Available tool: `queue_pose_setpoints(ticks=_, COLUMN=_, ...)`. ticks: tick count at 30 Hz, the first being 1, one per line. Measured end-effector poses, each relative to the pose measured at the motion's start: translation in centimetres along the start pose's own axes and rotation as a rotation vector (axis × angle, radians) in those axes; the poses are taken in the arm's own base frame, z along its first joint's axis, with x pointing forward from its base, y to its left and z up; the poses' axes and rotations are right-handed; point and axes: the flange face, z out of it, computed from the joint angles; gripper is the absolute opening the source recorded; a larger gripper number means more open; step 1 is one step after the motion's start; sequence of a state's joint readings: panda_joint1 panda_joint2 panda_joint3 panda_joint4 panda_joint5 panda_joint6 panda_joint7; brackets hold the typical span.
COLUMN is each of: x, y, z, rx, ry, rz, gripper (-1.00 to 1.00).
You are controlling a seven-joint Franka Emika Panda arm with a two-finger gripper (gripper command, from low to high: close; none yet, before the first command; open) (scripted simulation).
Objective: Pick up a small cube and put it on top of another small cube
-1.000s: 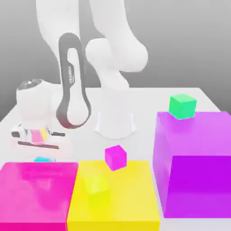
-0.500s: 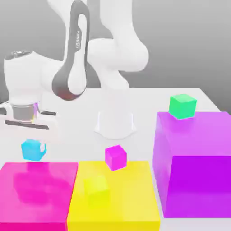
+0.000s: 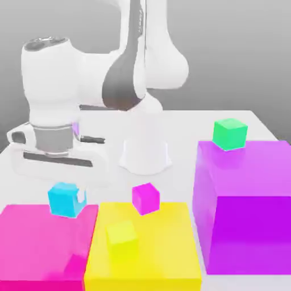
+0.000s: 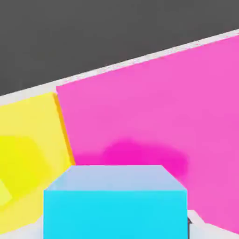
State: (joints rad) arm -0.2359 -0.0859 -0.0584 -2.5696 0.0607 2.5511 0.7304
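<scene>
The claw (image 3: 68, 196) has the cyan cube (image 3: 63, 200) pinched between its fingers, up in the air by the near pink block (image 3: 42, 247), and in the hand view the cube sits right between the fingertips with a dark patch of shadow on the pink below. So the pick looks done, and the carry and the stacking are what's left! Which cube is the target? The task doesn't say, and that's the first danger: head for the wrong one and even a tidy stack counts for nothing. There's the magenta cube (image 3: 146, 198) by the far edge of the yellow block (image 3: 170, 250), the yellow cube (image 3: 122, 238) camouflaged against that block, its own colour, and the green cube (image 3: 229, 134) up at the purple block (image 3: 244, 170). That yellow one could be badly judged for position, simply because it blends in so well. Now the height: the cyan cube looks low over the pink, so a sideways sweep without a lift might clip a block edge or knock the magenta cube away. Going for green? Then the tall purple block is the big obstacle, a wall on the exterior view's right, and the claw would probably have to climb well before crossing. And the finish is delicate: small faces, little margin. Let go off-centre and the cyan cube could tip off; press too low and the lower cube could skid; open unevenly and a finger may drag the top one along. Behind it all stands the arm's base (image 3: 145, 150) on the pale bench (image 3: 187, 131).
</scene>
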Motion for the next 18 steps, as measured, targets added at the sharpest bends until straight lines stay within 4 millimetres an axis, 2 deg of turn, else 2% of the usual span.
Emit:
queue_pose_setpoints(ticks=6, x=-3.3, y=-5.5, z=-2.9, rx=0.017, ry=-0.02, rz=0.031, gripper=-1.0)
queue_pose_setpoints(ticks=8, x=-4.8, y=-6.7, z=-3.2, rx=-0.005, ry=-0.026, rz=0.043, gripper=-1.0)
queue_pose_setpoints(ticks=10, x=-5.9, y=-6.6, z=-1.9, rx=-0.051, ry=-0.024, rz=0.052, gripper=-1.0)
queue_pose_setpoints(ticks=13, x=-6.1, y=-6.2, z=2.2, rx=-0.072, ry=-0.02, rz=0.057, gripper=-1.0)
queue_pose_setpoints(ticks=14, x=-6.2, y=-6.0, z=3.7, rx=-0.073, ry=-0.02, rz=0.057, gripper=1.0)
queue_pose_setpoints(ticks=18, x=-6.2, y=-6.0, z=3.7, rx=-0.073, ry=-0.02, rz=0.058, gripper=1.0)
